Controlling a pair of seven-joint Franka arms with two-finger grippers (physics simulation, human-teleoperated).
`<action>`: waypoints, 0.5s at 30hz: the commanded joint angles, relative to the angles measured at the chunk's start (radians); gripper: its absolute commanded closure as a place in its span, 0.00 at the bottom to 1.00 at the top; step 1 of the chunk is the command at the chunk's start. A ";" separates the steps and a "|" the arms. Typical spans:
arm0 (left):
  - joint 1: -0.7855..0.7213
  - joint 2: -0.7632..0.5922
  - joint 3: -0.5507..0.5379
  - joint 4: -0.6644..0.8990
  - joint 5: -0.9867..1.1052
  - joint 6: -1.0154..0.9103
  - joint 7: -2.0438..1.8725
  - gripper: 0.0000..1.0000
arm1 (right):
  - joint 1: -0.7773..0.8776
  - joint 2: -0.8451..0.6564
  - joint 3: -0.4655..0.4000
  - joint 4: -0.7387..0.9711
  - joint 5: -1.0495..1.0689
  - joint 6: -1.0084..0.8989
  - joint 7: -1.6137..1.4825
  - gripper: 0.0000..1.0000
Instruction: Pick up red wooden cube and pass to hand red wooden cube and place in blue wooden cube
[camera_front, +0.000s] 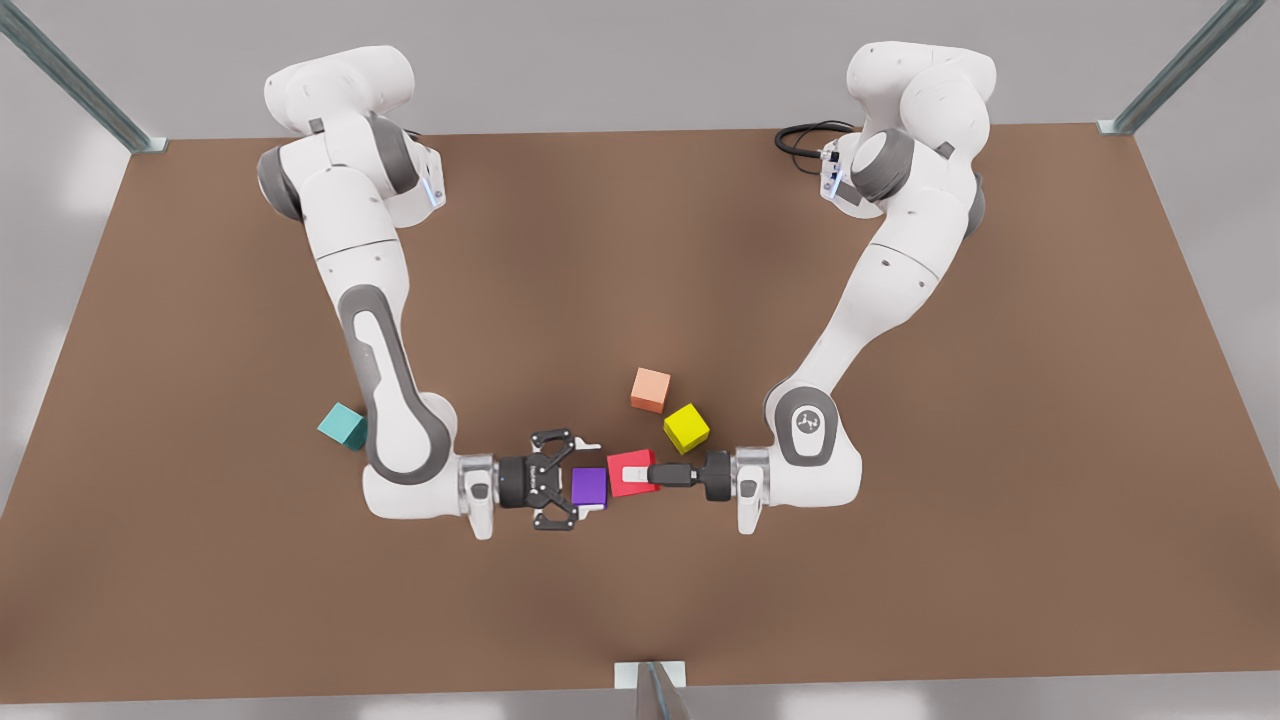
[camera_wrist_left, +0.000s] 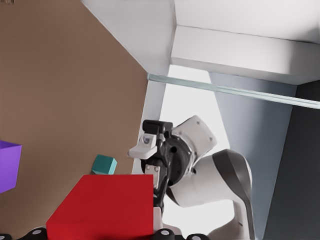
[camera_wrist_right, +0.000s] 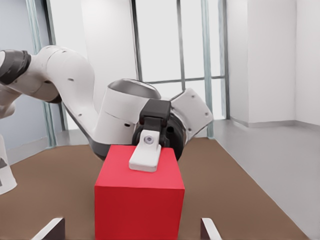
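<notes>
My counter (camera_front: 900, 560) is plain brown. On it: a bright red wooden cube (camera_front: 631, 473), teal blue wooden cube (camera_front: 342, 426), purple cube (camera_front: 589, 486), yellow cube (camera_front: 686, 428), salmon cube (camera_front: 650, 390).

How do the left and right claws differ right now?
The left claw is shut on the red wooden cube; the right claw is open, holding nothing. The left claw reaches in from the front view's right, the right claw from its left. Both lie level, facing each other.
</notes>
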 joint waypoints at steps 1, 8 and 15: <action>0.000 -0.002 -0.001 0.000 -0.013 -0.001 0.073 0.41 | 0.001 0.000 0.001 0.001 0.001 0.021 -0.108 0.00; -0.002 0.000 -0.001 0.000 -0.013 0.000 0.073 0.41 | 0.010 0.004 0.001 -0.001 0.007 0.041 -0.097 0.00; -0.005 0.000 -0.001 0.000 -0.013 0.008 0.073 0.41 | 0.024 0.007 0.002 -0.004 0.027 0.058 -0.086 0.00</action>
